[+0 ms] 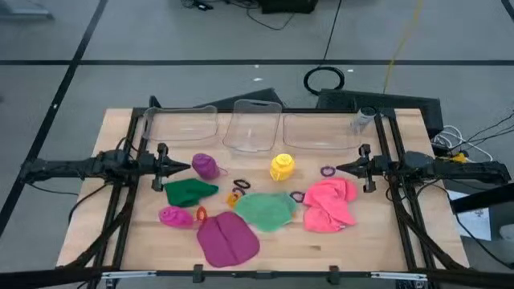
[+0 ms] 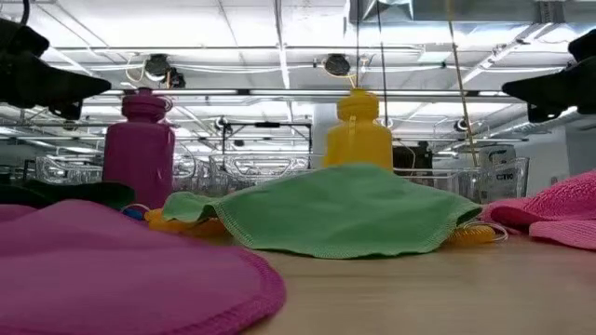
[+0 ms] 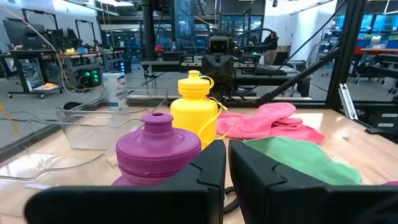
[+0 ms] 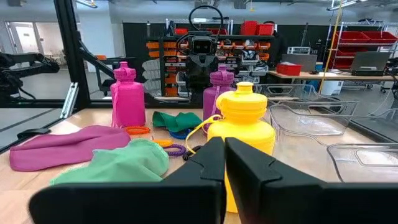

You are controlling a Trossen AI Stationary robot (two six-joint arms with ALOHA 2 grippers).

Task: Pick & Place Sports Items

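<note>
A pale wooden surface (image 1: 361, 241) fills the middle of the high view. Near its centre stands a small yellow plastic bottle (image 1: 282, 167), light, stiff and a bit slippery; its narrow neck looks best to grab. Below it lies a soft green cloth (image 1: 266, 210), floppy, easy to pinch. Left gripper (image 1: 186, 167) and right gripper (image 1: 341, 168) hover at the sides, fingers pressed together, holding nothing. The high view and the right wrist view each show a tiny purple ring (image 1: 327, 171).

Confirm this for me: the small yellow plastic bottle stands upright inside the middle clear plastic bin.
Not quite. The small yellow plastic bottle stands upright, but on the bare wooden table in front of the middle clear plastic bin, not inside it. The high view shows this.
</note>
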